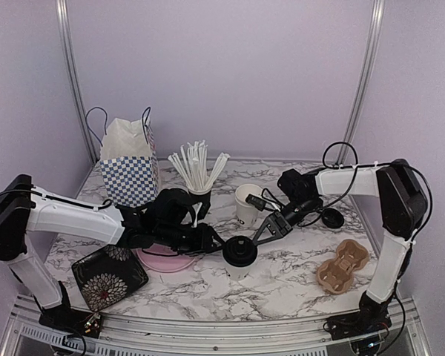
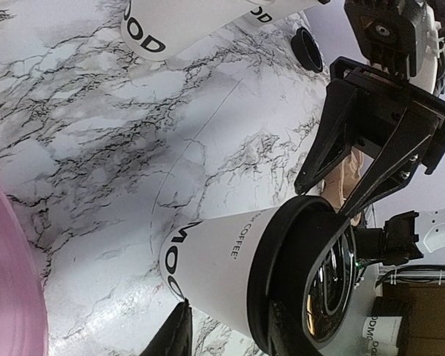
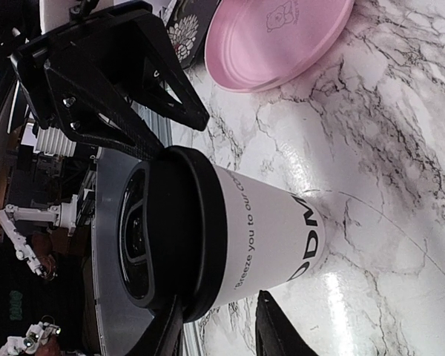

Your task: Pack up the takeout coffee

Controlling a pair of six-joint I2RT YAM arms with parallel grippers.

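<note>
The left end effector [image 3: 182, 137] reaches in from the left with its jaws part-way apart, its fingertips at the left rim of the black lid [image 1: 239, 250] — whether they pinch it or merely touch cannot be told. Between the two arms the lidded coffee cup [image 1: 239, 271] stands upright on the table [image 1: 282, 289], just right of this end effector. The right end effector [image 2: 326, 199] meets the same lid from the opposite side, jaws likewise partly spread across the rim; I cannot tell if it grips. Behind it a second cup [image 1: 248, 204] stands open-topped, and further right a loose lid [image 1: 331, 218] lies flat — apart from both sets of fingers.
</note>
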